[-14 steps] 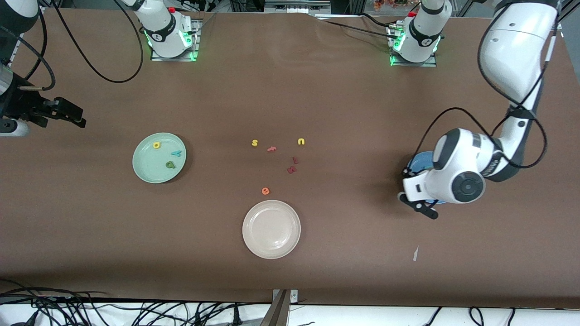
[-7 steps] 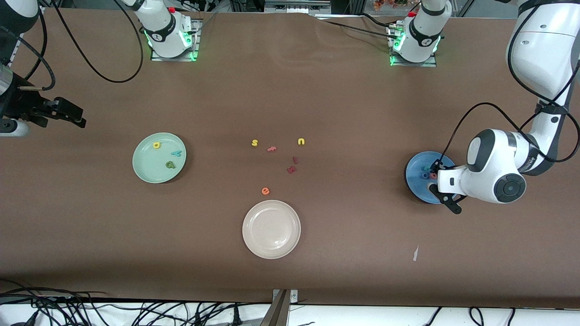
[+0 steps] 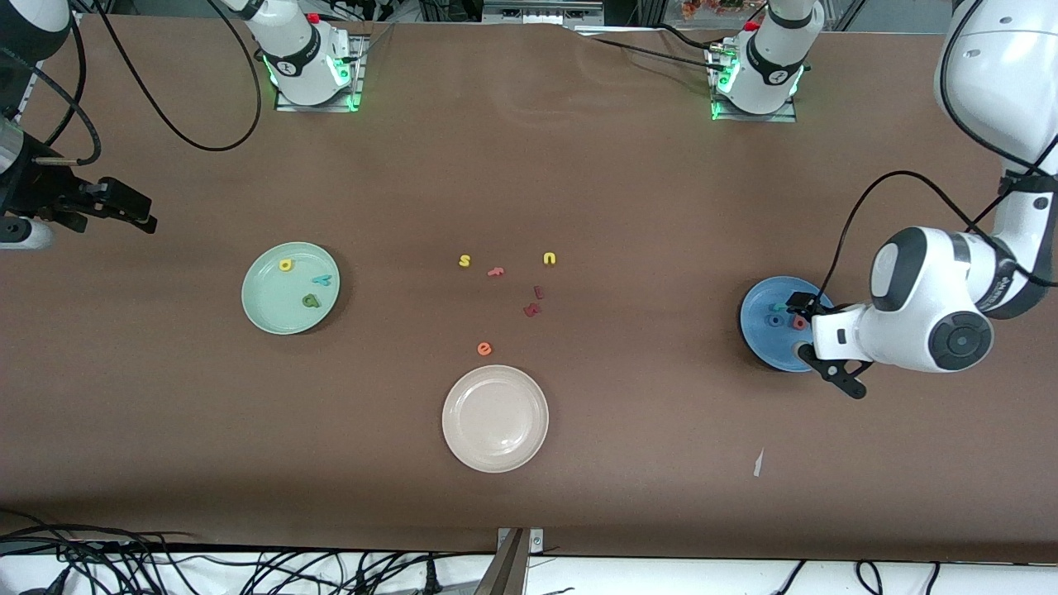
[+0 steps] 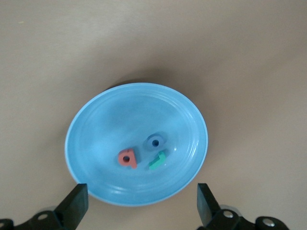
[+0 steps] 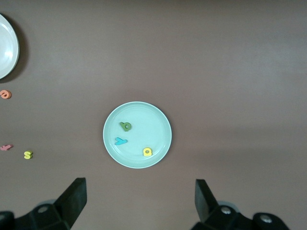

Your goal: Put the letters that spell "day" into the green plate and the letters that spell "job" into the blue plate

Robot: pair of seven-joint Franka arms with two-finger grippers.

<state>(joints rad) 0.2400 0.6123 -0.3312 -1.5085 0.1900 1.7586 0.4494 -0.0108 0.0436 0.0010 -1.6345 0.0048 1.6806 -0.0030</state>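
Note:
The blue plate [image 3: 756,330] lies toward the left arm's end of the table. In it are the teal "j" [image 4: 157,161], the blue "o" [image 4: 154,141] and the pinkish-red "b" [image 4: 127,158]. My left gripper [image 3: 826,344] hangs over that plate's edge, open and holding nothing. The green plate [image 3: 269,310] lies toward the right arm's end and holds the olive "d" [image 3: 311,300], the yellow "a" [image 3: 286,265] and the teal "y" [image 3: 322,279]. My right gripper [image 3: 124,211] waits open in the air at the right arm's end of the table, with the green plate [image 5: 153,120] in its wrist view.
A cream-white plate [image 3: 495,446] lies nearer the front camera at mid-table. Loose letters lie in the middle: yellow "s" [image 3: 464,261], yellow "u" [image 3: 550,259], a pink piece [image 3: 495,271], two dark red pieces [image 3: 532,310], an orange "e" [image 3: 484,349]. A paper scrap [image 3: 758,463] lies nearer the camera.
My left gripper has opened and drawn back toward the left arm's end of the table. This uncovers the blue plate, where the "b" now lies free. The right arm has not moved.

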